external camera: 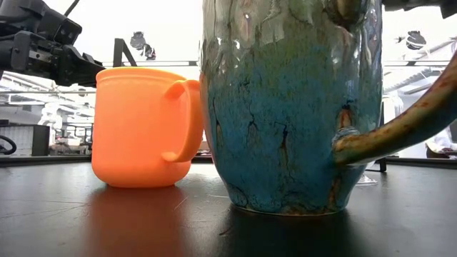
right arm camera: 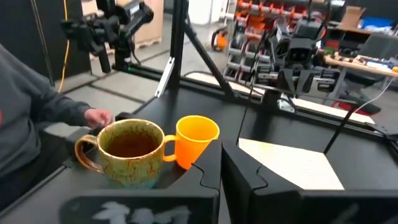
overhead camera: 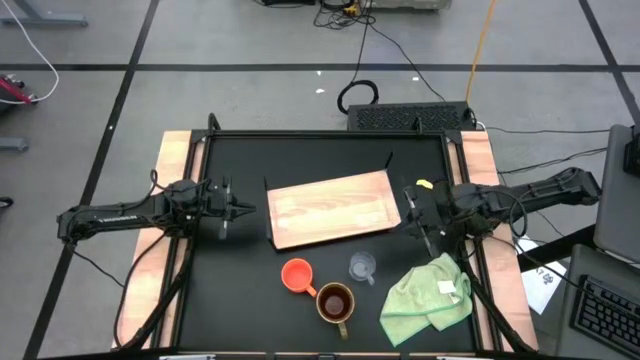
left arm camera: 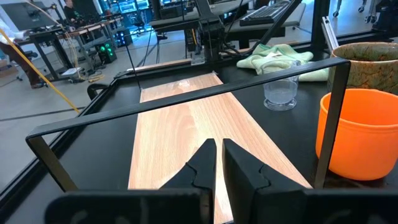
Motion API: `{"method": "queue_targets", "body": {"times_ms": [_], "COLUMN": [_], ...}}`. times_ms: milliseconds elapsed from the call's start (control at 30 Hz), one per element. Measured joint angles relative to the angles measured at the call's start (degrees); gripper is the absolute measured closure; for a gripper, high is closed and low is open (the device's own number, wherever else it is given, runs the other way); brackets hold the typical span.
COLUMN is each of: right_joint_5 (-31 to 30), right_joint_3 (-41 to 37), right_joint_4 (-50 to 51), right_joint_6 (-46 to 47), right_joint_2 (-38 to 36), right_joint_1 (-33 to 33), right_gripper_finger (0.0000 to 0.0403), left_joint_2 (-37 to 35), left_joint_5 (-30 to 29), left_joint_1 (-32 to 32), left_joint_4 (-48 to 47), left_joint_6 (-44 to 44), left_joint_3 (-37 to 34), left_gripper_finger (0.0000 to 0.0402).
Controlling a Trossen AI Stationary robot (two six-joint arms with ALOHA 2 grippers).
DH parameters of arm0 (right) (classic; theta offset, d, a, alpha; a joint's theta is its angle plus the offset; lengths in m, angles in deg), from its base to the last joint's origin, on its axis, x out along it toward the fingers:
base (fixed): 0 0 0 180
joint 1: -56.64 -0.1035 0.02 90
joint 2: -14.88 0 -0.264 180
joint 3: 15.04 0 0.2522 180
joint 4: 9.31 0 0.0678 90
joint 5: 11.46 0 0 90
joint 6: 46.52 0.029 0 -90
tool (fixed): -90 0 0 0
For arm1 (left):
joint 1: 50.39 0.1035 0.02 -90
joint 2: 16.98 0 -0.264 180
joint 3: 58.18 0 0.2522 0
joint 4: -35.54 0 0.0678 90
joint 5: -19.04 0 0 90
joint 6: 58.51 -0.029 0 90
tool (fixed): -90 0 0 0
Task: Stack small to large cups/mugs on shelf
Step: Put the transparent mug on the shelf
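The light wooden shelf board (overhead camera: 330,208) lies flat on the black table's middle. Near the front edge stand the orange cup (overhead camera: 297,274), the larger mug with a dark brown inside (overhead camera: 335,302) right beside it, and the tiny clear glass cup (overhead camera: 362,266), each upright on its base on the tabletop. My left gripper (overhead camera: 245,210) hovers shut and empty at the board's left end (left arm camera: 193,130). My right gripper (overhead camera: 408,215) hovers shut and empty at the board's right end (right arm camera: 292,162). The low view shows the orange cup (external camera: 143,128) and the mug (external camera: 293,107) close up.
A light green cloth (overhead camera: 428,295) lies crumpled at the front right, beside the glass cup. A person's hand and grey sleeve (right arm camera: 96,117) show beyond the mug (right arm camera: 127,152), at the table's edge. A black frame rail (left arm camera: 186,102) crosses above the table.
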Motion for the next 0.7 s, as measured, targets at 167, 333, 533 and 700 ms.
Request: {"method": "queue_targets", "body": {"times_ms": [167,333,533,700], "right_joint_5": [0.0,-0.1,-0.3,-0.3], "right_joint_3": [5.1,10.5,14.4,17.9], "right_joint_4": [2.5,8.4,12.6,18.4], "right_joint_6": [1.4,4.1,6.1,6.4], "right_joint_2": [6.0,13.5,21.8,26.0], "right_joint_1": [-1.5,-2.5,-2.5,-2.5], "right_gripper_finger": [0.0403,0.0403,0.0403,0.0403], "left_joint_2": [0.0,0.0,0.0,0.0], "left_joint_5": [0.0,0.0,0.0,0.0], "left_joint_1": [0.0,0.0,0.0,0.0], "left_joint_4": [0.0,0.0,0.0,0.0], "left_joint_6": [0.0,0.0,0.0,0.0], "left_joint_3": [0.0,0.0,0.0,0.0], "left_gripper_finger": [0.0371,0.0371,0.0371,0.0371]}}
